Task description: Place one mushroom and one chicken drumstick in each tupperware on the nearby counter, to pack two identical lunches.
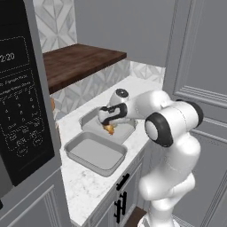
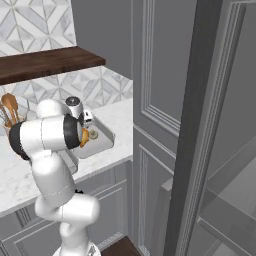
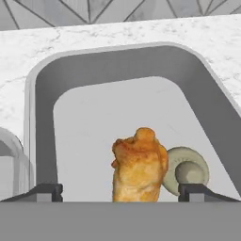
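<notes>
Two grey tupperware trays sit side by side on the white counter (image 1: 84,186). My gripper (image 1: 108,125) hangs low over the far tupperware (image 1: 90,120), pointing down into it. In the hand view a golden chicken drumstick (image 3: 140,167) lies on that tupperware's floor (image 3: 117,66), with a pale mushroom (image 3: 188,172) touching its right side. My gripper (image 3: 120,192) is open; its fingertips (image 3: 47,192) stand wide of the drumstick with gaps on both sides. The near tupperware (image 1: 95,153) holds nothing. The drumstick (image 2: 85,136) also peeks out past my arm in the right base view.
A dark microwave (image 1: 22,102) stands at the counter's left end. A brown wooden shelf (image 1: 75,62) runs above the tiled backsplash. A tall grey cabinet (image 1: 199,66) closes off the right. A holder with wooden spoons (image 2: 9,112) stands at the back.
</notes>
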Tool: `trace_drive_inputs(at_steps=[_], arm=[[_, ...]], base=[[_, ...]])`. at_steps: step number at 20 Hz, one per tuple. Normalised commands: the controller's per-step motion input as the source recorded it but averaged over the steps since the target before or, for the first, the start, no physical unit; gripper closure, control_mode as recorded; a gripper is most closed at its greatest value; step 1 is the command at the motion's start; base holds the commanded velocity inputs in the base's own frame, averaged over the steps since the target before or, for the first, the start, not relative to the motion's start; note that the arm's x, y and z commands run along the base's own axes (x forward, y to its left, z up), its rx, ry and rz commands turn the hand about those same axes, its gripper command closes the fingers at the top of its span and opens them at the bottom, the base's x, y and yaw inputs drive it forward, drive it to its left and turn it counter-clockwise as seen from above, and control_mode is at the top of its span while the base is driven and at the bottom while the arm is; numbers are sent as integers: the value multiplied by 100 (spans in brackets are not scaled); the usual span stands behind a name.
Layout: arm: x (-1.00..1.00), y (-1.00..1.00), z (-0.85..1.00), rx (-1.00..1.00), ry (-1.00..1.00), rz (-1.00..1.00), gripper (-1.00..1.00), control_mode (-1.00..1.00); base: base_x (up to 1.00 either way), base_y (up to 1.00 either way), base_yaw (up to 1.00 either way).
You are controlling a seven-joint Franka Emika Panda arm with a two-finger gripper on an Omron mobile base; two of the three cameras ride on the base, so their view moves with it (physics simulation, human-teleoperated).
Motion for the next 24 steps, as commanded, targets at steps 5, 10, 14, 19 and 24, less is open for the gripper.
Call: trace_drive_inputs(at_steps=[5,10,14,19,24], arm=[[-100,0,43,0,-21,-8,-100,-100],[-80,0,77,2,-11,-23,-100,-100],[-55,0,90,5,-3,-28,-100,-100],[-73,-25,80,13,0,-21,-100,-100],[-78,-50,51,13,-2,-5,-100,-100]], base=[[0,0,0],[0,0,0],[0,0,0],[0,0,0],[0,0,0]])
